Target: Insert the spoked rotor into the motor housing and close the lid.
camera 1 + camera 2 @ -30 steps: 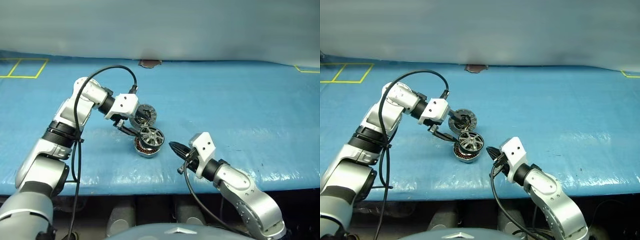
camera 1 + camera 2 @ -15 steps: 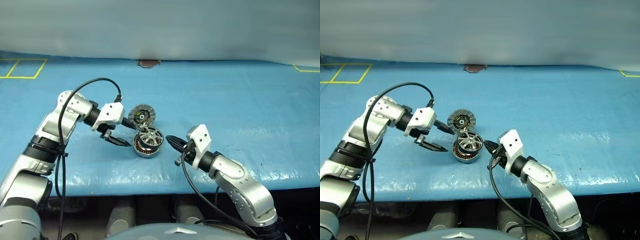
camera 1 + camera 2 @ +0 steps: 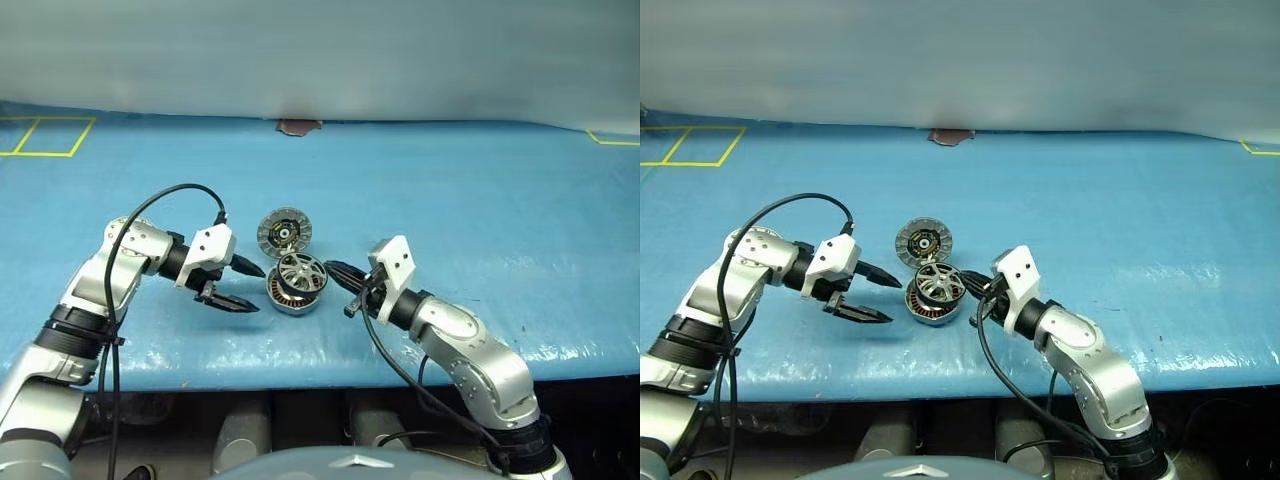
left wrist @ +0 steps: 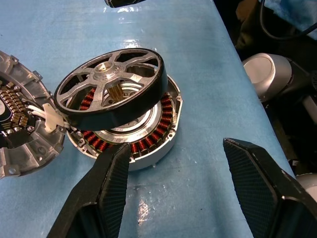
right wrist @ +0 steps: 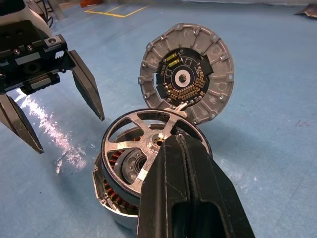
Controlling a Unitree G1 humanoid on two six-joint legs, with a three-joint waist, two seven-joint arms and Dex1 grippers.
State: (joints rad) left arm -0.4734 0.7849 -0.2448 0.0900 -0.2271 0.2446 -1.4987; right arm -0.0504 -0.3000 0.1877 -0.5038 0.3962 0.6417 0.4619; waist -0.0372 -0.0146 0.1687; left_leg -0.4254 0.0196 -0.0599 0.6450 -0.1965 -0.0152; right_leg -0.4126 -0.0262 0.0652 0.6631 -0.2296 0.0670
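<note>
The spoked rotor (image 4: 110, 87) sits tilted on the motor housing (image 4: 148, 144), not seated, with the lid (image 3: 284, 229) propped open just behind the housing. The left gripper (image 3: 240, 287) stands wide and empty beside the housing; the right gripper (image 3: 335, 270), pinched closed, points at the rotor's rim.

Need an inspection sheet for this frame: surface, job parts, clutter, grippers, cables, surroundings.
Surface: blue mat, glossy patches near its front edge.
Job's things: spoked rotor sits tilted on the motor housing, not seated; lid stands open beside the housing, dark face showing.
Clutter: small brown scrap at the mat's far edge.
Grippers: left gripper open, empty, beside the housing; right gripper shut, tip near the rotor's rim.
Cables: black cable looping over the left arm; another under the right arm.
Surroundings: yellow floor markings far left.
</note>
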